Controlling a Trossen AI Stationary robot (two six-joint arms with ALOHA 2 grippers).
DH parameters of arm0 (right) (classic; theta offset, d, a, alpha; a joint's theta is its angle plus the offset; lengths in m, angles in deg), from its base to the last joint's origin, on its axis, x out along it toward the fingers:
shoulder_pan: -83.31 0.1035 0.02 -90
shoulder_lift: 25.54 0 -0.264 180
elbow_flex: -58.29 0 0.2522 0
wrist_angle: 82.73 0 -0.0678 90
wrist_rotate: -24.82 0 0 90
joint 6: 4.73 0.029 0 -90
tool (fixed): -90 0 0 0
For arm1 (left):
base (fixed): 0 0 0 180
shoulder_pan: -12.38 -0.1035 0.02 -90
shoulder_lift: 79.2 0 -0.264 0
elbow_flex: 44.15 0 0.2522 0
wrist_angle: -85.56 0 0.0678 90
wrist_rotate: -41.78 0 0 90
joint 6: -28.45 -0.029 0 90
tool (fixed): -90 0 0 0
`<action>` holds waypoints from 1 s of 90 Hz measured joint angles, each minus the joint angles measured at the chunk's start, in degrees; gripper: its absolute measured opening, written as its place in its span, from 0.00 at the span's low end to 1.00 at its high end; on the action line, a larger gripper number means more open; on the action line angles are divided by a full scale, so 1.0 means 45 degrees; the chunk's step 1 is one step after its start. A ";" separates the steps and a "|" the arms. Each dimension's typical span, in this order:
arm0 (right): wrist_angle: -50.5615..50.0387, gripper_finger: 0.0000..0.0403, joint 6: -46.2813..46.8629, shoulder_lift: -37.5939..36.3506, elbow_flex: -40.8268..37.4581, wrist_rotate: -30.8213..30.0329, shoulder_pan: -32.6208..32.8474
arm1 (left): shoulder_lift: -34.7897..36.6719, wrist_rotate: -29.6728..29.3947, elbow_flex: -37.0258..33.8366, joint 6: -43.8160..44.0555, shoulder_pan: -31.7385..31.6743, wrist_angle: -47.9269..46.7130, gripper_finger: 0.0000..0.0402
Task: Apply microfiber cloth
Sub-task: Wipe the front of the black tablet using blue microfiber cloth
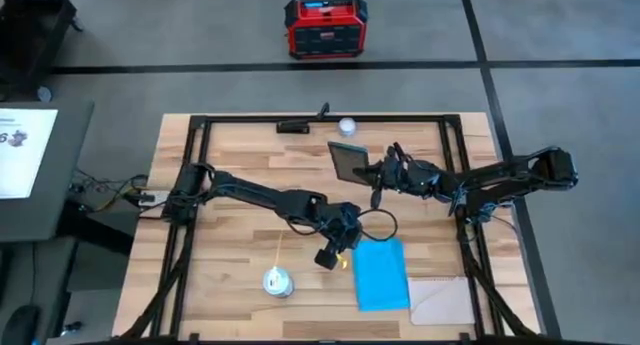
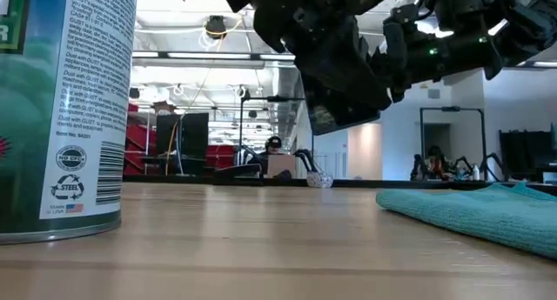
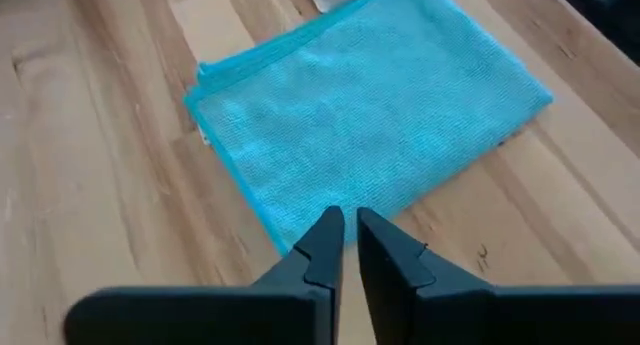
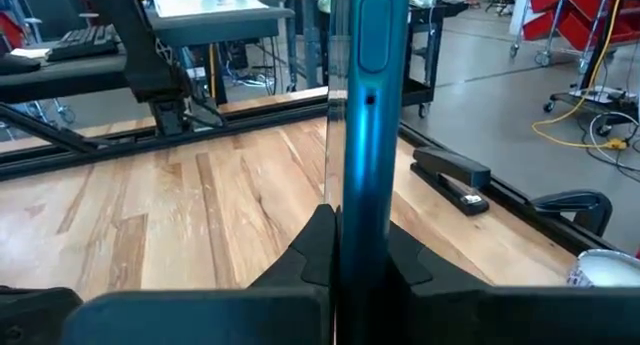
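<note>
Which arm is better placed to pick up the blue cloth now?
Left. The left gripper hangs just at the microfiber cloth edge, fingers nearly closed and empty. The right gripper is shut on the tablet, farther away.

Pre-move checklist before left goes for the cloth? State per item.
1. Microfiber cloth flat on the table, unobstructed: ok.
2. Left gripper lined up at the cloth's near edge: ok.
3. Left fingers open enough to pinch: not ok, nearly closed and holding nothing.
4. Right gripper secure on the tablet: ok, clamped on its edge and held up off the table.
5. Spray can clear of the left arm's path: ok, it stands to the side of the cloth.
6. Tablet screen facing the cloth side: cannot tell.
</note>
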 joint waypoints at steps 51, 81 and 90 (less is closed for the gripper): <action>-0.0352 0.02 0.0006 -0.0544 -0.0005 0.0034 -0.0262 | -0.1388 -0.0013 0.0008 -0.0382 0.0355 0.0154 0.32; -0.1476 0.02 0.0105 -0.1764 0.0032 -0.0157 -0.0243 | -0.1836 -0.0131 0.1594 -0.1006 0.0898 -0.0425 0.32; -0.1863 0.02 0.0137 -0.1937 0.0034 -0.0162 -0.0243 | -0.1836 -0.0142 0.1989 -0.1160 0.0793 -0.0337 0.32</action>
